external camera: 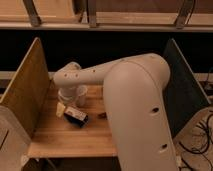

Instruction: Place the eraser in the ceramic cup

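Observation:
The small pale cream block above the wooden table (65,137), near its left side, is part of my gripper. The small white cylinder just behind and to the right of the block is part of the arm's wrist. My gripper (65,100) hangs down from the white arm's wrist. The big white arm (135,105) hides the right part of the table.
The white box with dark markings (76,116) is part of my gripper. A small dark object (102,115) lies by the arm. A wooden side wall (25,90) stands at the left and a dark panel (182,90) at the right.

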Controlling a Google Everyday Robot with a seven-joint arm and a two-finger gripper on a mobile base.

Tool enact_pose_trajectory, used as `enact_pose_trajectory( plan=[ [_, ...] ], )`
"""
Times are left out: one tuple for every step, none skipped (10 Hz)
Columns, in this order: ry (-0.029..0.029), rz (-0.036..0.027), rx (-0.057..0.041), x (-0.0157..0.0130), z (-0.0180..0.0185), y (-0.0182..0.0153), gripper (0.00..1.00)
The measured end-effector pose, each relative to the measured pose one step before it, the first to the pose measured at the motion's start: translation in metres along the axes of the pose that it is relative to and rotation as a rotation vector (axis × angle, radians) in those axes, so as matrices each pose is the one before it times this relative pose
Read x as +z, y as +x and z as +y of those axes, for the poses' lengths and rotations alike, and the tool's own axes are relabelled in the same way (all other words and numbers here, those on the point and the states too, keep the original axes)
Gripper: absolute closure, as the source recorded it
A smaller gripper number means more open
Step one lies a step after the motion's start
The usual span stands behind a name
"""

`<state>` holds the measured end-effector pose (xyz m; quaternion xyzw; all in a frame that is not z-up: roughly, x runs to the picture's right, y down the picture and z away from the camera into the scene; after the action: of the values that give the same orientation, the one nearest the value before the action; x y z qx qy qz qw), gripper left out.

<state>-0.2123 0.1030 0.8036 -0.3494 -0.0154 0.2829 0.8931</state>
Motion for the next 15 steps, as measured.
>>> enact_pose_trajectory(
  plan=[
    [0.00005,-0.00004,-0.00002,-0.00003,-0.00001,-0.00001,0.20],
    [0.00013,0.00013,-0.00014,0.00002,0.00002,-0.00001,0.20],
    [0.00234,0.00250,-0.00134,0.00022,0.00005,0.00021,0.20],
    [-0.00056,0.00777,-0.00190,0.00056,0.00102,0.00072,0.20],
    [-0.00852,0.02065,-0.00716,0.00351,0.00269,0.00311,0.20],
    [-0.02212,0.02871,-0.00486,0.00716,0.00507,0.00229,0.20],
    [-0.01415,0.02043,0.00369,0.00444,0.00105,0.00198,0.20],
    [-0.01367,0.01524,0.00790,0.00390,-0.00050,0.00074,0.20],
    [-0.01117,0.00875,0.00872,0.00269,-0.00174,-0.00025,0.20],
    [-0.01412,0.00759,0.01019,0.00310,-0.00218,-0.00041,0.20],
    [-0.01501,0.00519,0.00892,0.00388,-0.00165,0.00006,0.20],
    [-0.03050,0.01467,0.01498,0.00885,-0.00258,0.00144,0.20],
    [-0.01691,0.01610,0.00732,0.00611,-0.00196,0.00209,0.20],
    [-0.02017,0.02773,0.00580,0.00945,-0.00160,0.00270,0.20],
    [-0.01514,0.02043,0.00292,0.00669,-0.00154,0.00073,0.20]
  ],
)
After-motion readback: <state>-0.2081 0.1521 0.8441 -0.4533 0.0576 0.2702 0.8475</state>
